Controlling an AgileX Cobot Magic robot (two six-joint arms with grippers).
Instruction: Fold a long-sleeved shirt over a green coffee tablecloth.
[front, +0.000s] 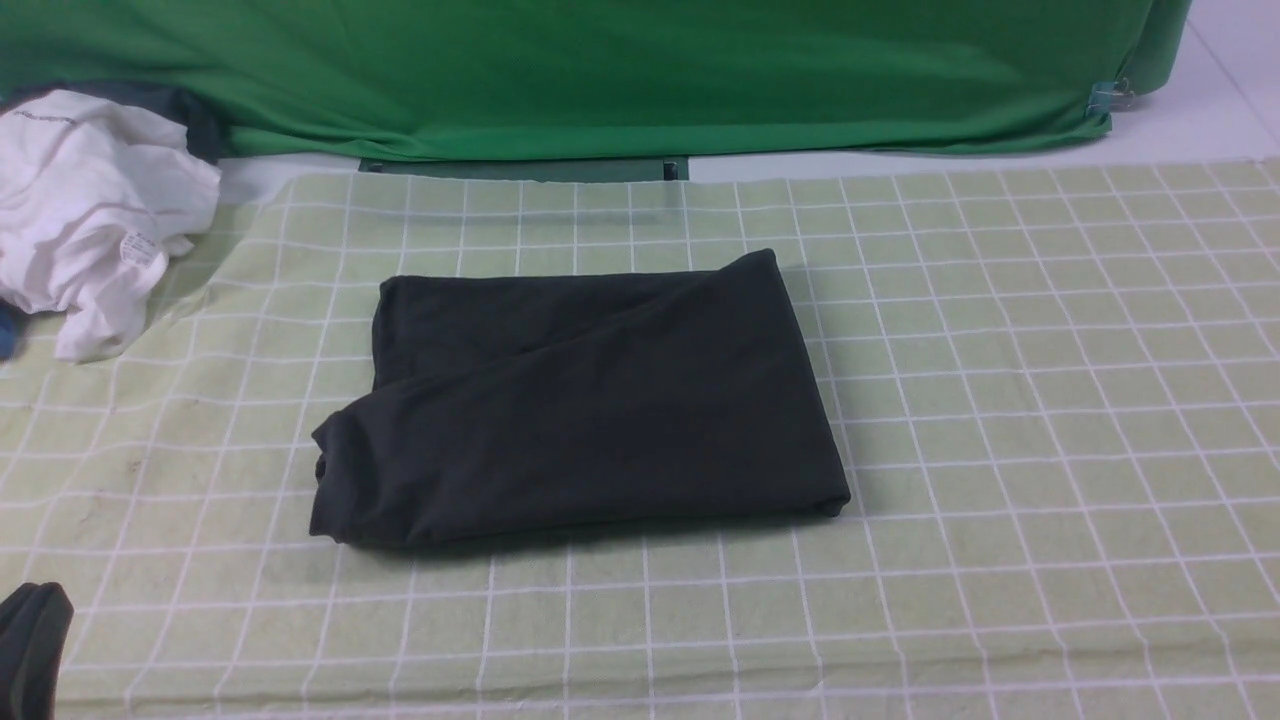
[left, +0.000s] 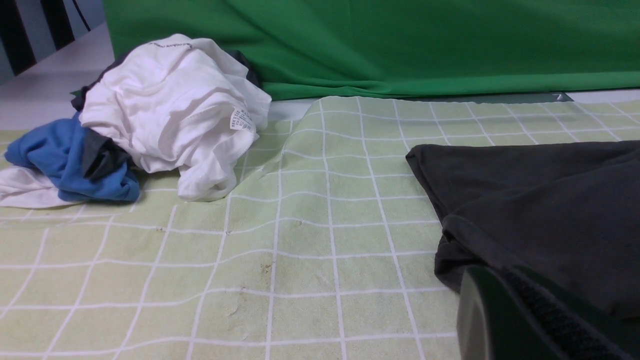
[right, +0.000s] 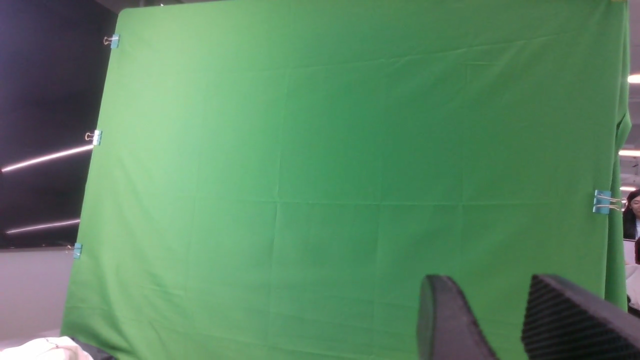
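The black long-sleeved shirt lies folded into a compact rectangle in the middle of the pale green coffee tablecloth with its white grid. My left gripper sits low at the near left corner, shut with nothing in it and apart from the shirt. In the left wrist view its fingers press together, just in front of the shirt's near corner on the tablecloth. My right gripper is out of the front view. It is raised and faces the green backdrop, open with an empty gap.
A crumpled white garment with a small tag lies at the far left; in the left wrist view this white garment sits beside a blue one. The deep-green backdrop hangs along the far edge, held by clips.
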